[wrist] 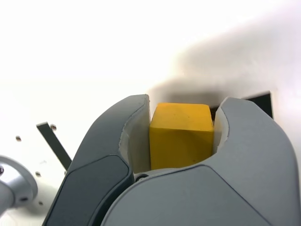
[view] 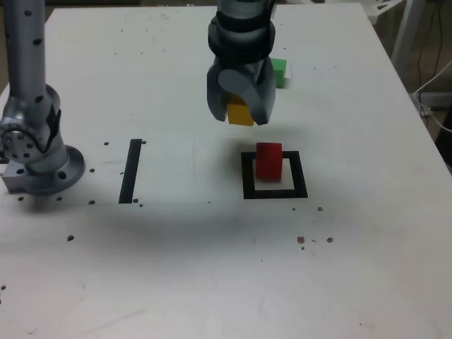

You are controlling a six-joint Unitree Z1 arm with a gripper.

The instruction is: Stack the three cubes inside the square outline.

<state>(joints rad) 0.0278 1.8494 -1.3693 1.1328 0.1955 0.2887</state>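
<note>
**A:** Start at the exterior view's left. What have you got?

**B:** You've got the arm's base, smooth grey metal and rounded, sitting on the white table. The tabletop is matte, speckled with small dark marks. Just to the right of the base lies a straight black tape strip, flat and narrow.

**A:** And in the middle?

**B:** Your gripper hangs above the table, its dark grey shells curved and smooth with pale inner pads. It is clamped on the yellow cube, which is off the surface. In the wrist view the gripper presses both side faces of the yellow cube; the cube looks matte, with crisp edges.

**A:** The frame?

**B:** The square outline is thick black tape around a white centre, right of the strip and nearer the camera than the gripper. The red cube stands inside it, towards the far edge, matte and sharp-cornered.

**A:** The third cube?

**B:** The green cube sits on the table beyond the gripper, well apart from the outline, partly hidden by the arm.
</note>
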